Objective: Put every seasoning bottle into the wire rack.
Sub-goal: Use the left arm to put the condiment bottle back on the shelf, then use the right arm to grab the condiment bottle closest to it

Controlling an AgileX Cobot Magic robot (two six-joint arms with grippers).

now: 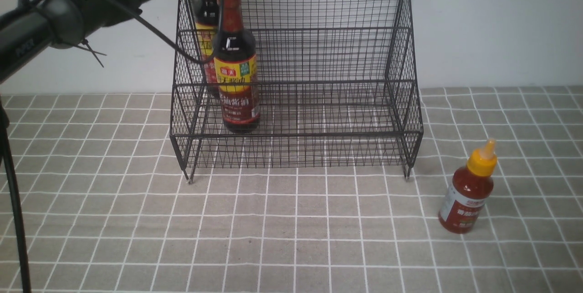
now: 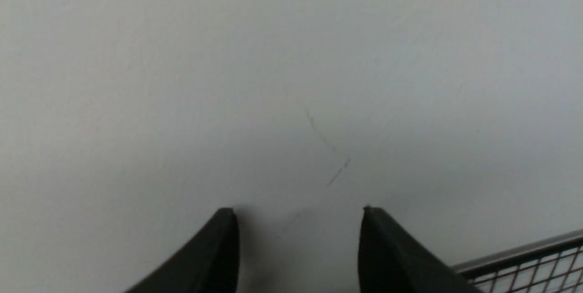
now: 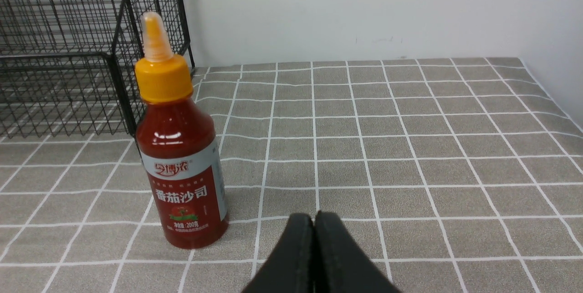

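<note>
The black wire rack [image 1: 319,33] stands against the wall. One tall dark soy-sauce bottle [image 1: 236,63] stands upright on its lower tier at the left. A second soy-sauce bottle [image 1: 206,15] stands behind it on the same tier. The red sauce squeeze bottle [image 1: 469,190] with a yellow nozzle cap stands on the cloth to the right of the rack. It also shows in the right wrist view [image 3: 180,147]. My left gripper [image 2: 298,213] is open and empty, high above the rack's top rim [image 2: 524,252], facing the wall. My right gripper [image 3: 314,220] is shut and empty, a little way from the red bottle.
A grey checked cloth [image 1: 291,229] covers the table. The white wall [image 1: 501,19] rises right behind the rack. My left arm [image 1: 68,6] reaches across the upper left, with cables hanging by the rack's left side. The table's far right edge meets a side wall [image 3: 555,79].
</note>
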